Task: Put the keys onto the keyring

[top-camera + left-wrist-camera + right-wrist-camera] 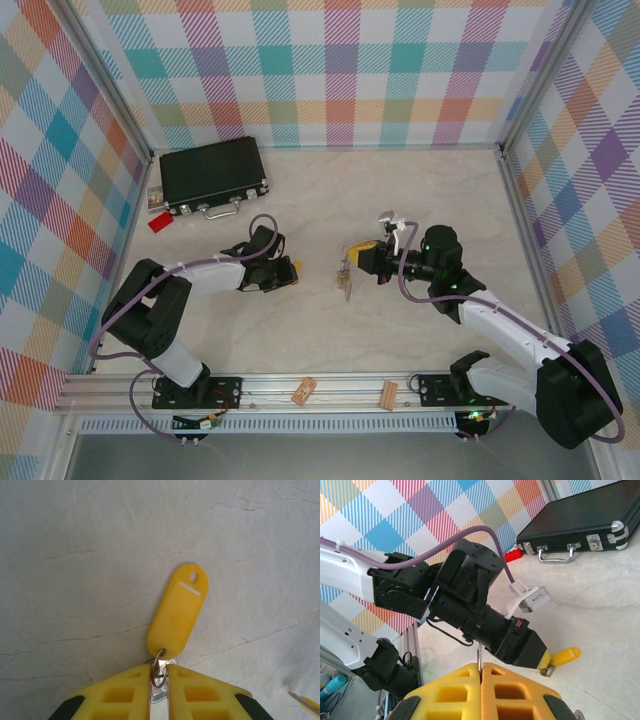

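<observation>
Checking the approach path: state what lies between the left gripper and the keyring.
Just the yellow-tagged key jutting from the left gripper; beyond it the top view shows bare table up to the keyring.

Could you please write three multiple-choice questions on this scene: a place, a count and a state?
1. Where does the black case lie on the table? A far left corner; B near right corner; C dead centre.
2. How many wooden clips rest on the near rail? A one; B two; C four.
3. How is the left gripper? A wide open; B part open around a yellow-tagged key; C shut on a wooden clip.
Answers: 1 A, it sits by the far left walls; 2 B, two tan clips show there; 3 B, its fingers are still apart around the key's metal end.
</observation>
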